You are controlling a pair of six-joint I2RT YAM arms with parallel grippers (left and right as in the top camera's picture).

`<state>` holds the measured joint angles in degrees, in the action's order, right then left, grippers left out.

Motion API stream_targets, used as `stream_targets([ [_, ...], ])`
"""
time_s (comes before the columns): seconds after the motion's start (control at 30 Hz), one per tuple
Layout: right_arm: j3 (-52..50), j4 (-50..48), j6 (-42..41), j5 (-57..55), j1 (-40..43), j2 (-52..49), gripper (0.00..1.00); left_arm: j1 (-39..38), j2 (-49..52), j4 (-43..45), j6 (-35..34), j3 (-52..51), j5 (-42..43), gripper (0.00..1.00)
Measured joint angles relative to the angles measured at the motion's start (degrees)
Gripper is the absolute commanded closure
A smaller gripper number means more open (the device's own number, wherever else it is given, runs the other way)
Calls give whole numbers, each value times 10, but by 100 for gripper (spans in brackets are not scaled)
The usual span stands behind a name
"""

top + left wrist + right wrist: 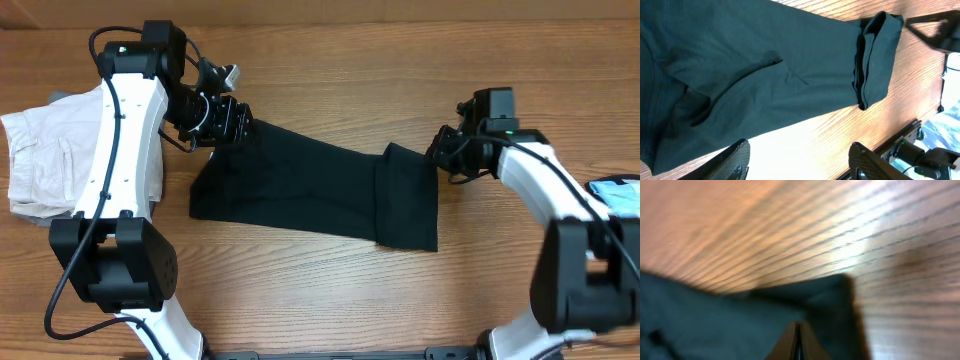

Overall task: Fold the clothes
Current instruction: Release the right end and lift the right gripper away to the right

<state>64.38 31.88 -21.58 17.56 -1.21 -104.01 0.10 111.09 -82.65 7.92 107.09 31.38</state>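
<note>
The clothes (300,195), black trousers, lie as a long strip across the middle of the table, with the right end folded over into a flap (408,200). My left gripper (235,125) hovers at the strip's upper left corner. In the left wrist view it (800,162) is open, with only bare wood between its fingers (740,160) and the black fabric (765,75) just beyond them. My right gripper (440,150) sits at the flap's upper right corner. It (797,342) is shut and its tips lie over blurred black cloth (715,320). Whether fabric is pinched is unclear.
A folded off-white garment (40,160) lies at the left edge, partly under my left arm. A light blue item (615,195) lies at the right edge beside my right arm. Bare wood (330,80) runs behind the strip.
</note>
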Motion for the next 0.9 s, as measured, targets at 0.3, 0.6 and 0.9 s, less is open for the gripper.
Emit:
stream_targets([
  [0.3,6,0,-3,12,5,-60,75,0,0,0,0,0,2,33],
  [0.6,84,188,104,125,90,4,23,0,0,1,0,0,2,28],
  [0.9,46,245,136,123,138,31,27,0,0,2,0,0,1,27],
])
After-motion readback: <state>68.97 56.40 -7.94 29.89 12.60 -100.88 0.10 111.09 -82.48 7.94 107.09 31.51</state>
